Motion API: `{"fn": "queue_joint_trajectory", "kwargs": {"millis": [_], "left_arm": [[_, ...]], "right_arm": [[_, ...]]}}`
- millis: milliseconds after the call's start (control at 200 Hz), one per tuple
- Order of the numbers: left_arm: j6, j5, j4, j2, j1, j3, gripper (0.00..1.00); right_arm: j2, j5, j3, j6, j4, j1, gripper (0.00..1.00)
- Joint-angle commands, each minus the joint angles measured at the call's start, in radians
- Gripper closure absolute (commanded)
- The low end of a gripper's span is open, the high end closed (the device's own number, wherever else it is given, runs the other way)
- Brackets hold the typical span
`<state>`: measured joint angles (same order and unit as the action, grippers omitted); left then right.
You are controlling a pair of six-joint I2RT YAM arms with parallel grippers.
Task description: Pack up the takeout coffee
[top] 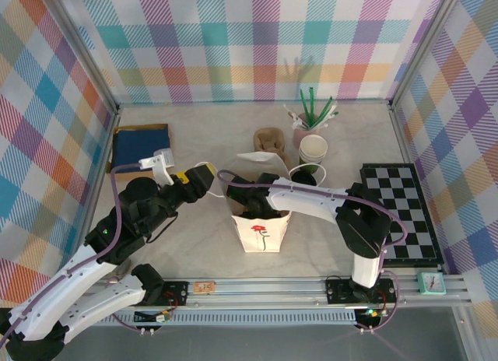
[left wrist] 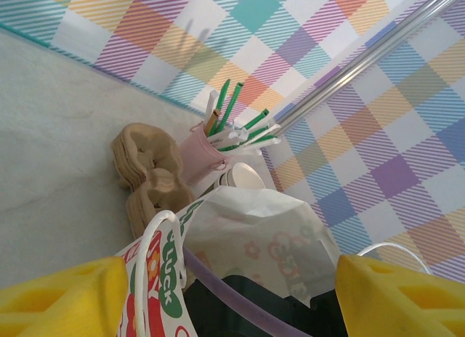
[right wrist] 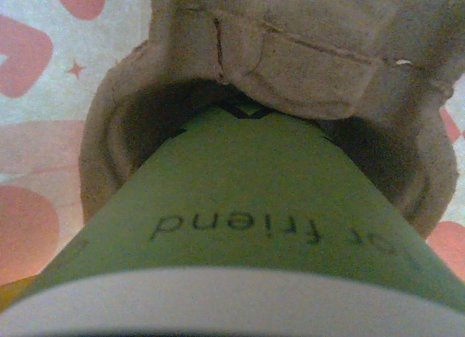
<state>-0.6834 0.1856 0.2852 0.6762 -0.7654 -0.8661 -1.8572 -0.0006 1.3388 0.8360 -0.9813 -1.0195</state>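
Observation:
The white paper bag (top: 262, 229) with a red flower print stands upright at the table's middle. My right arm (top: 311, 199) reaches into its mouth from the right, so the bag hides that gripper. In the right wrist view the takeout coffee (right wrist: 240, 199), a green cup with dark lettering, sits close under the camera. Its foot rests in a brown cardboard carrier (right wrist: 290, 54) inside the bag, and the gripper's fingers are wide apart around it. My left gripper (top: 204, 174) hovers at the bag's left rim. Its yellow fingers (left wrist: 65, 293) stand wide apart, with the bag (left wrist: 290, 235) rim and handle between them.
Behind the bag are stacked cardboard carriers (top: 268, 140), a pink holder of green straws (top: 311, 116), a stack of lidless cups (top: 313, 149) and loose black lids (top: 306, 174). A chessboard (top: 401, 213) lies at the right and a blue cloth (top: 140, 145) at the back left.

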Motion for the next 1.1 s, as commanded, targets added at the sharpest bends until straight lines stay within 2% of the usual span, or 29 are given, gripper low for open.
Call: {"fn": "queue_joint_trajectory", "kwargs": {"millis": [0, 465, 705, 951, 1096], "left_arm": [[0.019, 0.017, -0.017, -0.019, -0.013, 0.013, 0.25], [0.018, 0.014, 0.001, -0.025, -0.012, 0.009, 0.24], [0.019, 0.016, 0.019, -0.033, -0.012, 0.008, 0.23], [0.022, 0.017, 0.031, -0.037, -0.012, 0.001, 0.23], [0.024, 0.017, 0.032, -0.031, -0.011, -0.002, 0.22]], "right_arm": [[-0.199, 0.105, -0.111, 0.032, 0.168, 0.008, 0.57], [-0.206, 0.099, -0.112, 0.031, 0.178, 0.008, 0.57], [-0.181, 0.111, -0.101, 0.027, 0.156, 0.007, 0.53], [-0.165, 0.117, -0.092, 0.026, 0.146, 0.004, 0.41], [-0.159, 0.127, -0.069, 0.020, 0.123, -0.004, 0.27]]}}
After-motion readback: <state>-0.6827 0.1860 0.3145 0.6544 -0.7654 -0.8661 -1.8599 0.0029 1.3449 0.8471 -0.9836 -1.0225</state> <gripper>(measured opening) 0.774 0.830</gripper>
